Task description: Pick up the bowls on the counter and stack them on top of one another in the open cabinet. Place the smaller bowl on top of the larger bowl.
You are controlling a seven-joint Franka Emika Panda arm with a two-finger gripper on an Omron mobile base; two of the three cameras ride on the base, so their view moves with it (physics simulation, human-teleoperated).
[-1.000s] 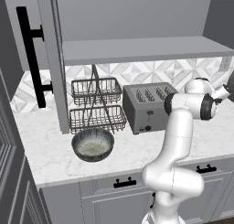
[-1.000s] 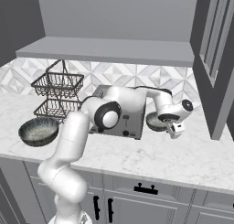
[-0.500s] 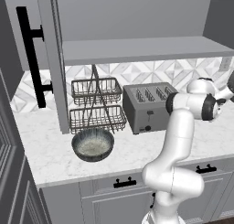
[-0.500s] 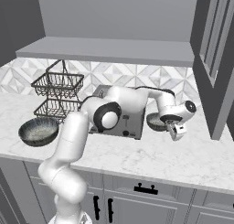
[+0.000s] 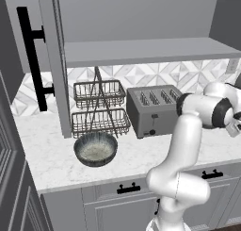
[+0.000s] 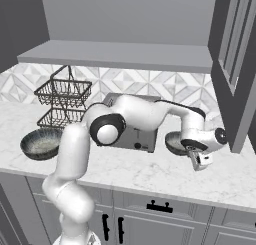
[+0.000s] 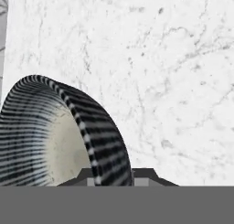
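Observation:
The smaller bowl (image 6: 174,140), dark grey with a pale inside, sits at the right of the counter (image 6: 150,175), beside the toaster. My gripper (image 6: 191,150) is shut on its near rim. In the hand view the ribbed rim of this bowl (image 7: 55,127) runs down between my gripper's (image 7: 114,176) two fingers, over white marble (image 7: 173,58). The larger bowl (image 5: 96,149) rests on the counter (image 5: 47,161) in front of the wire baskets, far to the left of my hand; it also shows as the larger bowl (image 6: 42,143). Above hangs the open cabinet (image 5: 141,51) with its bare grey shelf (image 6: 120,56).
A grey four-slot toaster (image 5: 153,110) stands mid-counter between the bowls. A two-tier wire basket stand (image 5: 99,107) sits left of it. The cabinet door (image 5: 52,60) with its black bar handle (image 5: 33,55) juts forward at the left. A tall cabinet side (image 6: 235,69) closes the right.
My jaws have closed onto the smaller bowl's rim. The hand moved clearly toward the front right, and the smaller bowl moved with it; the larger bowl has not moved.

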